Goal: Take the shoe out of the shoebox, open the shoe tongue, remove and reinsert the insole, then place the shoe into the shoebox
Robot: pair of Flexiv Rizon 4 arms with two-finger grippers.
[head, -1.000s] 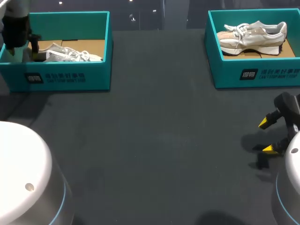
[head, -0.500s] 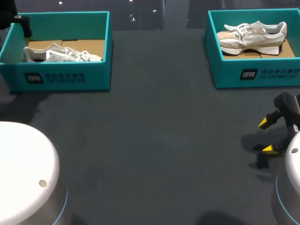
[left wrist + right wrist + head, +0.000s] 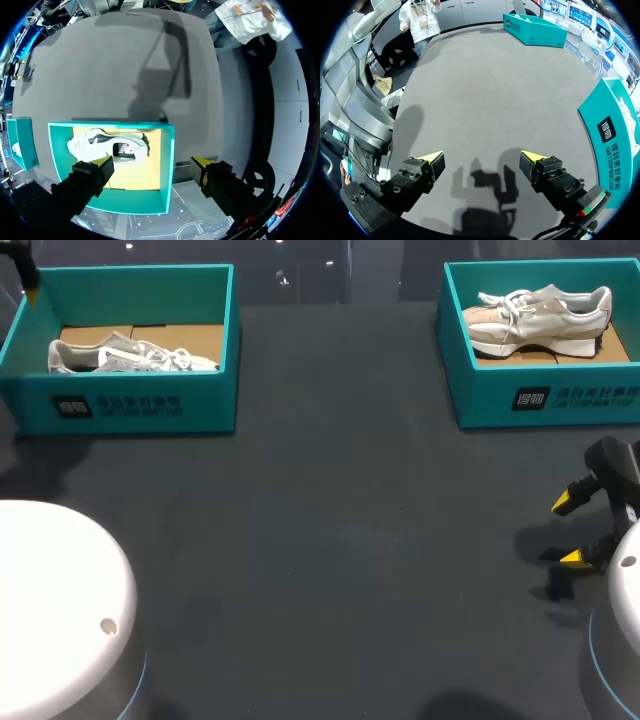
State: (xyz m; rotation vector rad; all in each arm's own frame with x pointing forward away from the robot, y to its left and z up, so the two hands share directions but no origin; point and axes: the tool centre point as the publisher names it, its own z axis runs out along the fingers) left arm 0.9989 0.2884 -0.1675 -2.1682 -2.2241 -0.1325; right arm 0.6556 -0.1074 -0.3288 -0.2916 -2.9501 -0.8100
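Observation:
A grey and white shoe (image 3: 130,355) lies on its side in the left teal shoebox (image 3: 140,405) at the table's back left. In the left wrist view my left gripper (image 3: 152,164) hangs open high above that shoebox (image 3: 167,150), with the shoe (image 3: 107,147) far below its fingers and nothing between them. Only one of its fingertips (image 3: 31,290) shows in the head view, at the box's far left corner. My right gripper (image 3: 570,530) stands open and empty over bare table at the right, in front of the right shoebox (image 3: 545,395).
A beige and white shoe (image 3: 540,315) lies in the right shoebox, whose printed wall (image 3: 615,135) rises beside my right gripper (image 3: 482,157). Dark table surface (image 3: 340,540) stretches between the two boxes and toward the front edge.
My left gripper has lifted away from the heel end of the shoe, up and out of the left box toward its back left corner. The shoe stays in the box. The right arm is still.

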